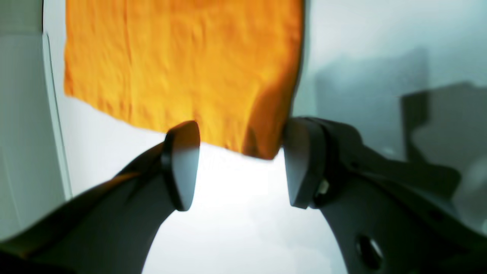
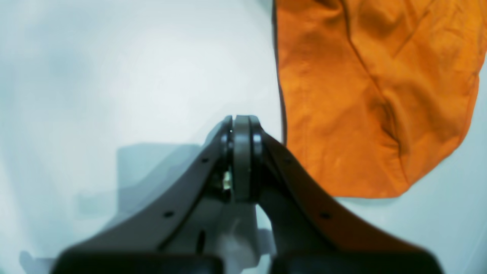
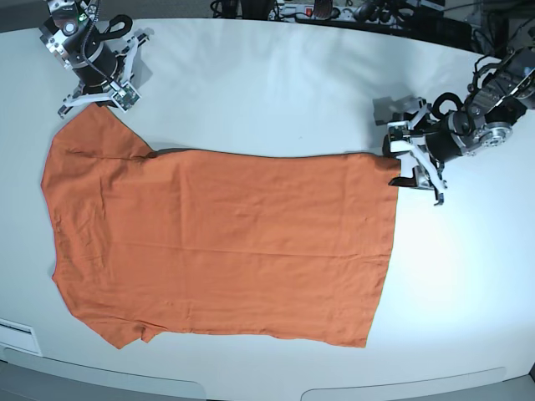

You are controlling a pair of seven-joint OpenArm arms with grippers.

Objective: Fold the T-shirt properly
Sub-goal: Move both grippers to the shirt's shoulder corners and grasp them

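The orange T-shirt (image 3: 217,242) lies spread flat and sideways on the white table (image 3: 267,92). Its sleeves are at the left and its hem is at the right. My left gripper (image 3: 405,166) is open at the hem's far right corner. In the left wrist view that corner (image 1: 262,148) lies on the table between and just beyond the two fingertips of the gripper (image 1: 241,167), and it is not gripped. My right gripper (image 3: 94,94) is shut and empty just beyond the far sleeve. In the right wrist view the gripper (image 2: 241,152) has the sleeve (image 2: 373,95) to its right.
Cables and power strips (image 3: 318,10) run along the table's far edge. A white label (image 3: 17,336) sits at the front left near the table's curved front edge (image 3: 251,388). Bare table surface (image 3: 468,276) lies to the right of the hem.
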